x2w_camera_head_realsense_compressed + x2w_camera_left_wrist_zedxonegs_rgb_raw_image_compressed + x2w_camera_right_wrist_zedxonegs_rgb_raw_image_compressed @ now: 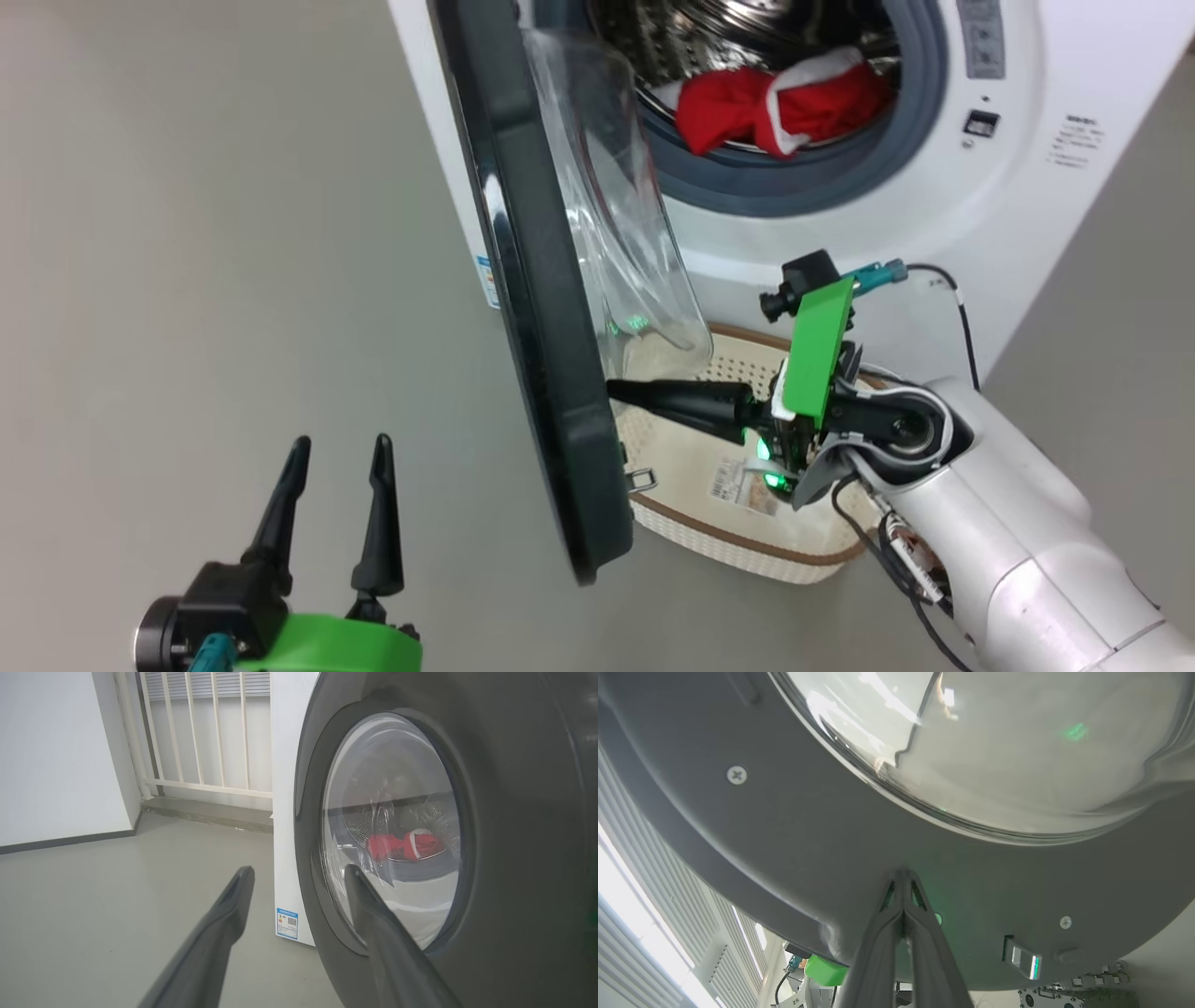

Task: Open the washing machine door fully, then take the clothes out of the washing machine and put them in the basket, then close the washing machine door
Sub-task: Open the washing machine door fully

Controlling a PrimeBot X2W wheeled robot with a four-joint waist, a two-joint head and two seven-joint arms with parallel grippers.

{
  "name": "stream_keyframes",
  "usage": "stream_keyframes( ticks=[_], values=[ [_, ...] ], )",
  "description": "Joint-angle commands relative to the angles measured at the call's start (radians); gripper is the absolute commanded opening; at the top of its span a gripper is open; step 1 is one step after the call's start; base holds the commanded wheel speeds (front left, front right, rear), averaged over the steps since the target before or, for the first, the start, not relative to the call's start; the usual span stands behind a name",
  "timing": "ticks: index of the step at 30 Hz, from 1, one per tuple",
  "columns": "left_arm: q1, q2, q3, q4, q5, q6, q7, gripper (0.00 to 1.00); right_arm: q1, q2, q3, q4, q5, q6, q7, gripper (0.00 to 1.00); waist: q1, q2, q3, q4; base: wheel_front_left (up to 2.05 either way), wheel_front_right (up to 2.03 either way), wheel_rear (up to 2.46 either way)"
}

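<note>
Door (551, 373) is swung out from the washer (1027, 187), standing roughly straight off its front, so it's edge-on from the head camera. Right gripper (614, 389) has its fingers pressed together with nothing between them, tips up against the door's inner rim just under the glass bowl. Left gripper (341, 442) hangs on the door's outer side, further out from the washer, fingers spread and empty. Clothes (775, 107) sit inside the washer's drum, right at the front lip by the grey ring. Basket (747, 551) is on the floor just in front of the washer, below its opening.
</note>
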State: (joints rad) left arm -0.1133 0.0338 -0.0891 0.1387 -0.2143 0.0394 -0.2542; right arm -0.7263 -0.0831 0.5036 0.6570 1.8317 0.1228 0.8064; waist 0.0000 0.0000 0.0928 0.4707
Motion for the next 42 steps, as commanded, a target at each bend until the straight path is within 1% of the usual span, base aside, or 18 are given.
stream_keyframes(
  ticks=[1,8,15,23,28,29,30,31,32,33,37,38,42],
  values=[
    [0.003,0.016,0.034,-0.019,-0.004,0.003,-0.008,1.00,0.011,0.033,0.024,-0.025,0.024,0.008,-0.009,0.00,0.0000,0.0000,-0.039,0.047,0.00,0.00,0.00],
    [0.029,0.016,0.061,-0.042,-0.007,0.013,-0.008,1.00,-0.012,0.033,0.112,-0.017,0.067,0.008,-0.047,0.00,0.0000,0.0000,-0.032,0.058,0.00,0.00,0.00],
    [0.040,0.016,0.068,-0.057,-0.015,0.020,-0.008,1.00,-0.038,0.033,0.165,-0.002,0.094,0.008,-0.079,0.00,0.0000,0.0000,-0.019,0.065,0.00,0.00,0.00],
    [0.045,0.016,0.073,-0.061,-0.017,0.022,-0.008,1.00,-0.047,0.033,0.184,0.014,0.100,0.008,-0.097,0.00,0.0000,0.0000,-0.020,0.064,0.00,0.00,0.00],
    [0.046,0.016,0.080,-0.055,-0.017,0.015,-0.008,1.00,-0.042,0.033,0.179,0.020,0.065,0.008,-0.117,0.00,0.0000,0.0000,-0.024,0.060,0.00,0.00,0.00],
    [0.047,0.016,0.079,-0.053,-0.017,0.014,-0.008,1.00,-0.040,0.033,0.175,0.021,0.054,0.008,-0.127,0.02,0.0000,0.0000,-0.026,0.059,0.00,0.00,0.00],
    [0.048,0.016,0.078,-0.050,-0.016,0.011,-0.008,1.00,-0.038,0.033,0.169,0.020,0.039,0.008,-0.140,0.20,0.0000,0.0000,-0.027,0.058,0.00,0.00,0.00],
    [0.048,0.016,0.079,-0.047,-0.015,0.008,-0.008,1.00,-0.035,0.033,0.164,0.019,0.020,0.008,-0.154,0.48,0.0000,0.0000,-0.029,0.056,0.00,0.00,0.00],
    [0.047,0.016,0.080,-0.043,-0.014,0.006,-0.008,1.00,-0.031,0.032,0.158,0.012,-0.002,0.008,-0.168,0.79,0.0000,0.0000,-0.031,0.055,0.00,0.00,0.00],
    [0.046,0.016,0.082,-0.039,-0.013,0.003,-0.008,1.00,-0.025,0.028,0.152,0.000,-0.026,0.008,-0.185,1.00,0.0000,0.0000,-0.033,0.054,0.00,0.00,0.00],
    [0.045,0.016,0.093,-0.032,-0.010,-0.005,-0.008,1.00,0.014,-0.011,0.143,-0.075,-0.169,0.008,-0.315,1.00,0.0000,0.0000,-0.041,0.050,0.00,0.00,0.00],
    [0.045,0.016,0.093,-0.032,-0.010,-0.005,-0.008,1.00,0.014,-0.011,0.143,-0.075,-0.169,0.008,-0.315,1.00,0.0000,0.0000,-0.041,0.050,0.00,0.00,0.00],
    [0.049,0.016,0.098,-0.026,-0.007,-0.011,-0.008,1.00,0.060,-0.060,0.172,-0.128,-0.319,0.008,-0.475,1.00,0.0000,0.0000,-0.051,0.047,0.00,0.00,0.00]
  ],
)
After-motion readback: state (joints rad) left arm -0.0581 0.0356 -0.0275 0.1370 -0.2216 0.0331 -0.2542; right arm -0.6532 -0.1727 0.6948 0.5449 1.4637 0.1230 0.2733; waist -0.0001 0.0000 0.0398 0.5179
